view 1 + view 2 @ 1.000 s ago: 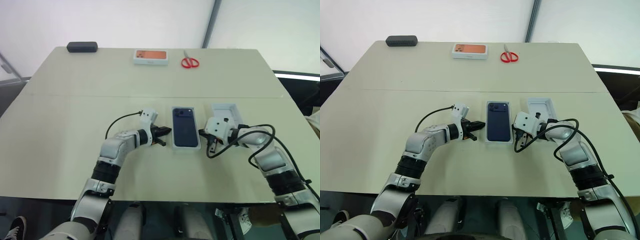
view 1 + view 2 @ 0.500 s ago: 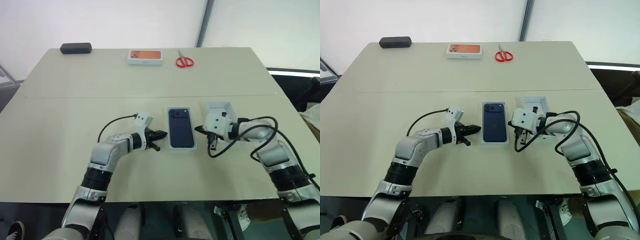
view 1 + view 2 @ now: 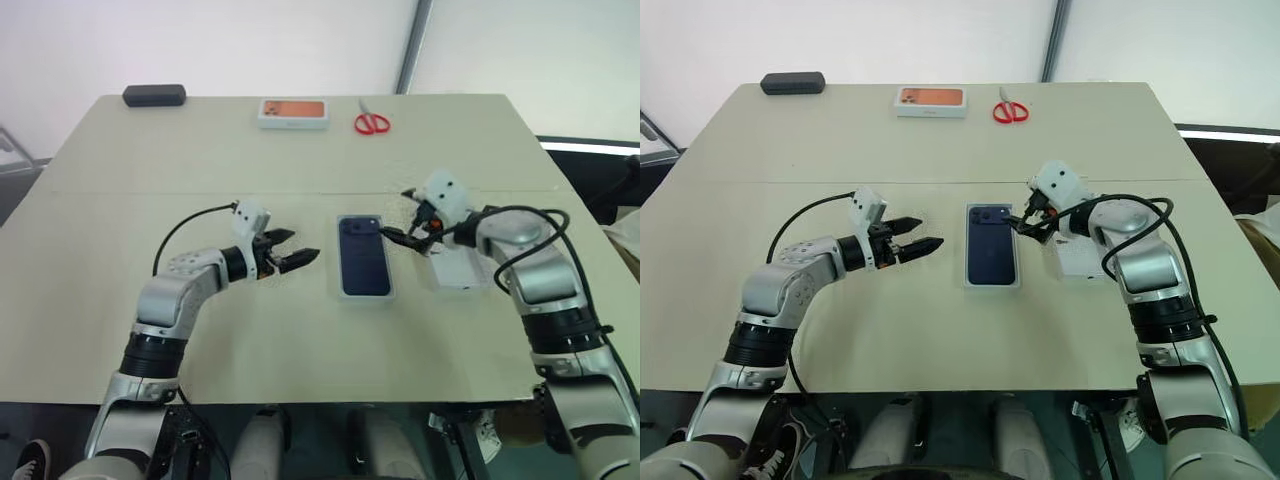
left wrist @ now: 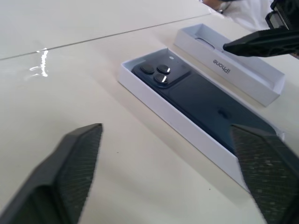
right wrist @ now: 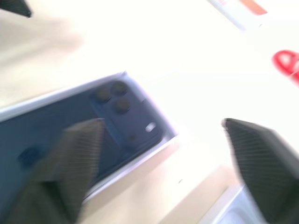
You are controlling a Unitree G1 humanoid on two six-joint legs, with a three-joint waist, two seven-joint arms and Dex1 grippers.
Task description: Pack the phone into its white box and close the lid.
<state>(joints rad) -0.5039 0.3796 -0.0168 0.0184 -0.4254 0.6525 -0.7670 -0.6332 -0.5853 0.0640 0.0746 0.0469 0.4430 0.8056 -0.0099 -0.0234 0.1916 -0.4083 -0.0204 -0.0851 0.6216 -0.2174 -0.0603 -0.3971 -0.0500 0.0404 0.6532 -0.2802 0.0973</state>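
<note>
I see the black case [image 3: 154, 95] lying at the far left corner of the tabletop [image 3: 200, 160]. Nearer me, the left gripper [image 3: 292, 256] hovers over the tabletop, pointing toward the middle, its jaws spread apart and holding nothing. It stands a little way left of the white box [image 3: 365, 293], not touching it. At the far edge, roughly mid-table, lies the white box with the orange top [image 3: 293, 112], and just right of it the red scissors [image 3: 372, 123]. In the centre the phone [image 3: 362, 256] lies back-up inside the white box, camera cluster at the far end, white rim visible all round it. From the left wrist view the phone [image 4: 205, 100] sits level in the tray, rim a little above its back. The right gripper [image 3: 397, 237] hangs just right of the box's far end, pointing toward the phone's camera corner, jaws parted and empty; I cannot tell whether a fingertip touches the rim. The right wrist view shows the camera cluster between its two spread fingers [image 5: 70, 163]. Beneath the right forearm lies the lid [image 3: 455, 268], open side up, resting on the tabletop just right of the box, parallel to it and apart from it. The box is not yet covered.
</note>
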